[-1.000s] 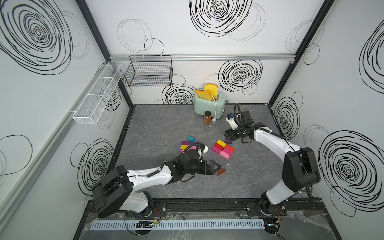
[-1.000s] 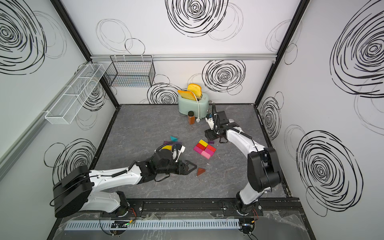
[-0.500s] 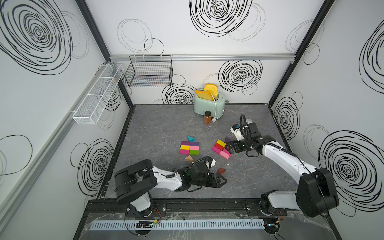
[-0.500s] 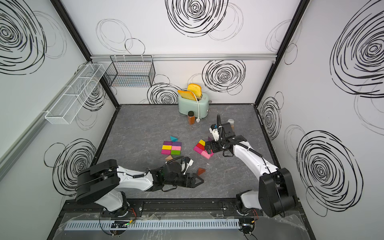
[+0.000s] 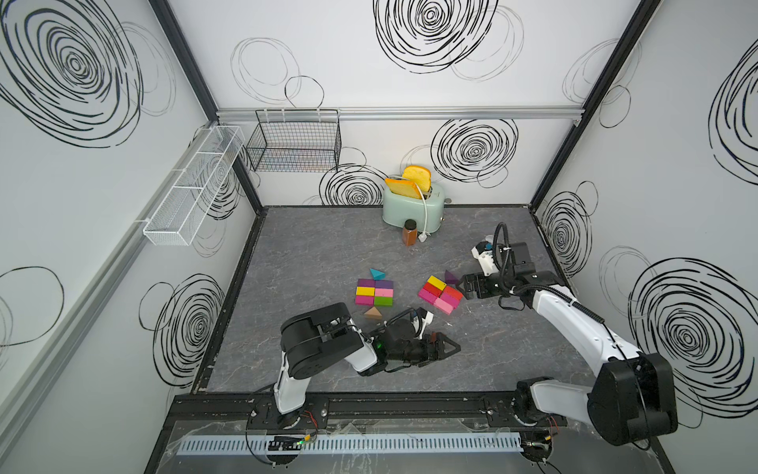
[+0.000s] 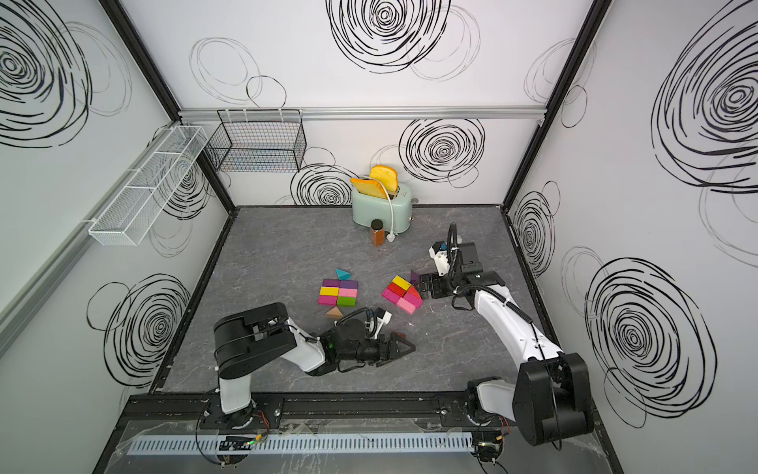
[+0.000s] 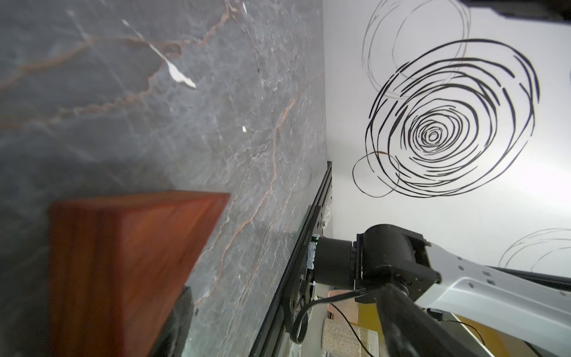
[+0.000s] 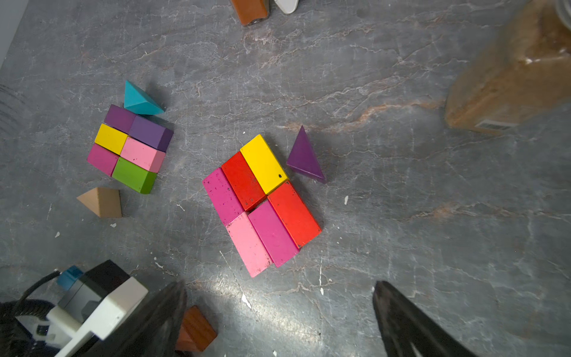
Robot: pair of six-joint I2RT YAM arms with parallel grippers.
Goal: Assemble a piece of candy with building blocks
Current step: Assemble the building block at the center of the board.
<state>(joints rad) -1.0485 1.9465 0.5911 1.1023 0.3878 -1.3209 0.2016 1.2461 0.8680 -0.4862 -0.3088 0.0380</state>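
Left wrist view: brown wedge (image 7: 123, 262) sits beside the left gripper (image 5: 448, 348), jaws apart, possibly not touching. Brick slab (image 5: 441, 294) lies at its 12 o'clock, free side facing 7. The right gripper (image 5: 465, 287), spread and empty, is at the slab's 3.

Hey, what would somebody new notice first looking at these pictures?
Two bright patches of building blocks lie on the grey table: one flanked by a teal wedge and tan wedge, one tilted beside the right gripper. Behind, a mint toaster holds yellow toast at the back wall.
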